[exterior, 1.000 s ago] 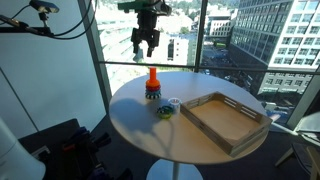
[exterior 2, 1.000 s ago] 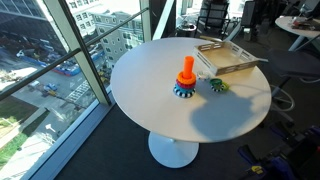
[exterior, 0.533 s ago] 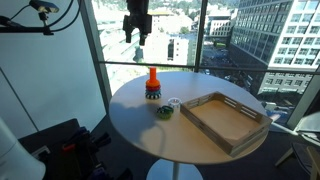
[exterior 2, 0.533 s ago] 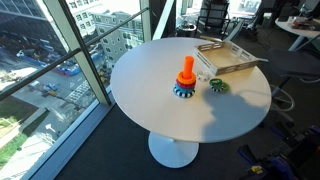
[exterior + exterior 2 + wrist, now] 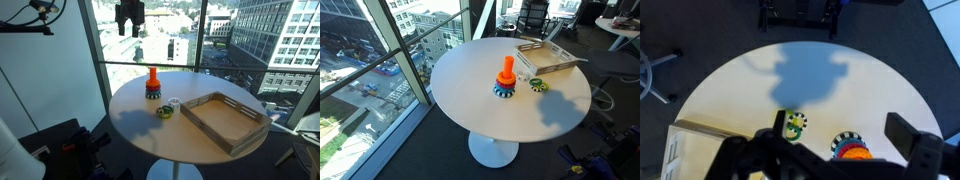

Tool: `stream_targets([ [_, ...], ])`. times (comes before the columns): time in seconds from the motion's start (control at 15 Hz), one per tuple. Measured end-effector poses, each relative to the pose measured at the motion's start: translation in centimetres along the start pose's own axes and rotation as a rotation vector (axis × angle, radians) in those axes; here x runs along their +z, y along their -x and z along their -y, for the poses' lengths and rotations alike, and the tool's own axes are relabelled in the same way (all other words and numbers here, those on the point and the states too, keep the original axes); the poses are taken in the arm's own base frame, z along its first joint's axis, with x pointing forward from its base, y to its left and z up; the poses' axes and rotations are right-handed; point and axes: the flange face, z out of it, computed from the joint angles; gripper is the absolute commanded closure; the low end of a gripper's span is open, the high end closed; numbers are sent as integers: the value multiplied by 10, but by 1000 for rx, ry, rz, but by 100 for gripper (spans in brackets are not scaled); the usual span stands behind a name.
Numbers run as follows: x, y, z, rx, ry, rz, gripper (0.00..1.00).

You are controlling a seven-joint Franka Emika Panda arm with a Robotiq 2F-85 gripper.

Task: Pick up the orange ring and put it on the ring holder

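- The orange ring (image 5: 506,78) sits on the ring holder (image 5: 508,64) on the table (image 5: 470,115), far below my gripper (image 5: 129,28), whose fingers are spread and empty.
- Since the earlier frame, I have raised the gripper higher and to the left.

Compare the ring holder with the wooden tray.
The ring holder is a narrow upright orange peg on a small round dark base; the wooden tray is wide, low and rectangular. The holder is brightly coloured, the tray pale wood. The holder carries the orange ring on its peg; the tray holds no ring. Both stand on the round white table.
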Motion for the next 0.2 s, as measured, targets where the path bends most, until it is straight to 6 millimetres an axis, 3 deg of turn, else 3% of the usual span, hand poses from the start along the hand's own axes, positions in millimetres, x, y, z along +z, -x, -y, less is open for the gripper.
stream_targets([
  [0.2, 2, -1, 0, -1, 0, 5, 0],
])
